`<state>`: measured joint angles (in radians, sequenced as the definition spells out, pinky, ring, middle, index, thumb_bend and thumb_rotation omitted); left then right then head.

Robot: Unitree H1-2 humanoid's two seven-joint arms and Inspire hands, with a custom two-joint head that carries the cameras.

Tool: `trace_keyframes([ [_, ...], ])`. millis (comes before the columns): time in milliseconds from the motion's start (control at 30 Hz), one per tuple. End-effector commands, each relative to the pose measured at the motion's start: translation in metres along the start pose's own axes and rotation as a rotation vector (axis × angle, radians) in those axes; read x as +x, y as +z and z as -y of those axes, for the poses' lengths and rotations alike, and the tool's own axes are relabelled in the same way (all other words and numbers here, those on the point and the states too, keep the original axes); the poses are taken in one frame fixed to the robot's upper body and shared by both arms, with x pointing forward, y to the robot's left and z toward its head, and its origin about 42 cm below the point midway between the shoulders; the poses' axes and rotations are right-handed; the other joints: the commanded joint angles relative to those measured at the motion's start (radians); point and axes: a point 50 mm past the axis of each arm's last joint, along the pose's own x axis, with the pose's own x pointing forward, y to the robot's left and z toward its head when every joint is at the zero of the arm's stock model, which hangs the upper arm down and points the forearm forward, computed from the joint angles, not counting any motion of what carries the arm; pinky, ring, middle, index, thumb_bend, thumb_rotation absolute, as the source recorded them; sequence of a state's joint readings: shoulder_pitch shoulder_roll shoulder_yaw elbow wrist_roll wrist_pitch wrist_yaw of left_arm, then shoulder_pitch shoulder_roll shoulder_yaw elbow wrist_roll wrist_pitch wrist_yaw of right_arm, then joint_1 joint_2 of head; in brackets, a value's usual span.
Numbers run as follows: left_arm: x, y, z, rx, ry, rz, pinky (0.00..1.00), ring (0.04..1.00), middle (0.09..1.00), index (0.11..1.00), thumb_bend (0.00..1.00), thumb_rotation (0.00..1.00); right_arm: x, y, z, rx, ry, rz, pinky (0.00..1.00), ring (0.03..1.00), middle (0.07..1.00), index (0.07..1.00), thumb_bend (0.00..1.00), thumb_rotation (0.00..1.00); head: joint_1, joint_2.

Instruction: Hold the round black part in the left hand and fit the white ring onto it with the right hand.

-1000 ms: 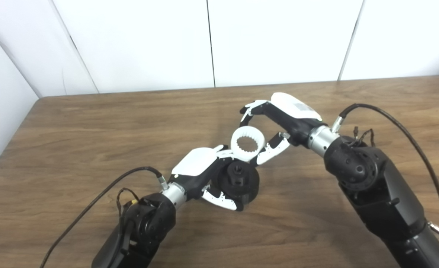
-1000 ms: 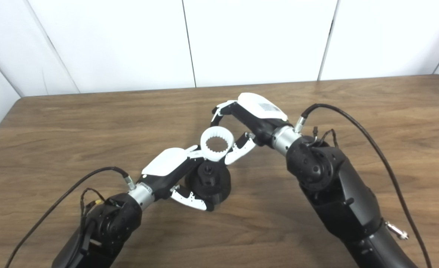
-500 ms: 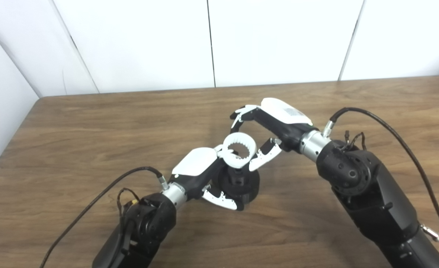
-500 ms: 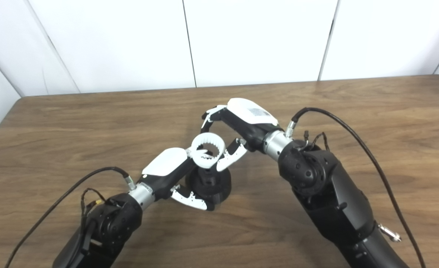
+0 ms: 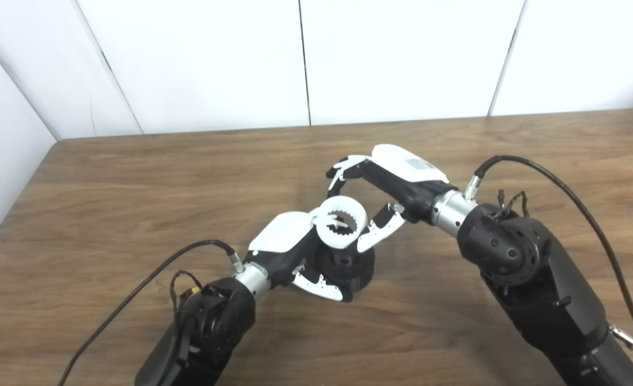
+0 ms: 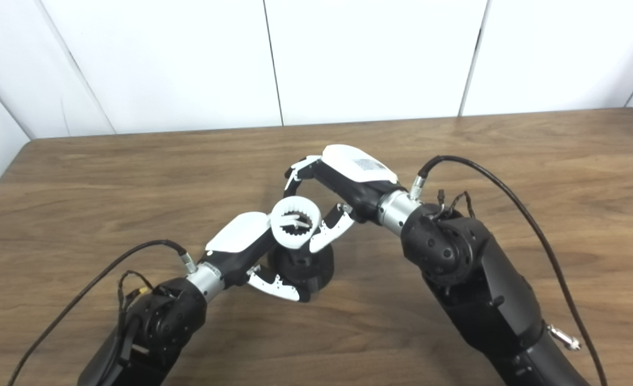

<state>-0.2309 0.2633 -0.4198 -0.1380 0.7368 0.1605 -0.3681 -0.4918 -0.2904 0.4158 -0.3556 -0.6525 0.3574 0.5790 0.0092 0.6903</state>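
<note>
Brown wood-grain table (image 5: 134,177), rounded corners, filled most of both views. Behind it stood a plain white panelled wall (image 5: 198,59) with thin dark seams. Black cables trailed off both forearms across the tabletop.

Left hand (image 5: 289,252) came in from lower left, white back plate facing up. It was grasping the round black part (image 5: 348,265), fingers wrapped over the far side, thumb curled under the near edge. Black part sat low, near the table centre; could not tell whether it touched the wood or was held just clear of it. Its top hub was mostly hidden behind the ring.

Right hand (image 6: 343,185) came in from lower right, wrist bent towards the left hand. It was grasping the white ring (image 5: 341,221), pinched between fingers arched over the far rim and thumb at the right rim. Ring had toothed inner edge, opening tilted up towards the cameras. It sat directly above the black part, overlapping its upper edge in both views, not seated flat on it. Ring's left rim lay touching or just beside the left hand's fingertips; some of those white fingertips showed through the ring opening. Contact between ring and black part could not be told.
</note>
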Motion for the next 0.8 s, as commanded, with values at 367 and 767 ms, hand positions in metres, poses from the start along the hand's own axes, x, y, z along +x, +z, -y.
trace_keyframes([
  [367,0.0035,-0.0018,-0.0007,-0.005,-0.026,-0.009,0.91,0.985,0.918,0.791,1.0,0.39,-0.0053,0.0095,0.0201,-0.039,-0.034,0.039,0.85,0.919,0.841,0.489,0.53,0.15,-0.001,0.005],
  [767,0.0024,-0.0002,-0.0009,-0.006,-0.032,-0.018,0.92,0.985,0.917,0.796,1.0,0.39,-0.0049,0.0045,0.0181,-0.042,-0.024,0.016,0.84,0.92,0.845,0.49,0.52,0.15,-0.002,0.007],
])
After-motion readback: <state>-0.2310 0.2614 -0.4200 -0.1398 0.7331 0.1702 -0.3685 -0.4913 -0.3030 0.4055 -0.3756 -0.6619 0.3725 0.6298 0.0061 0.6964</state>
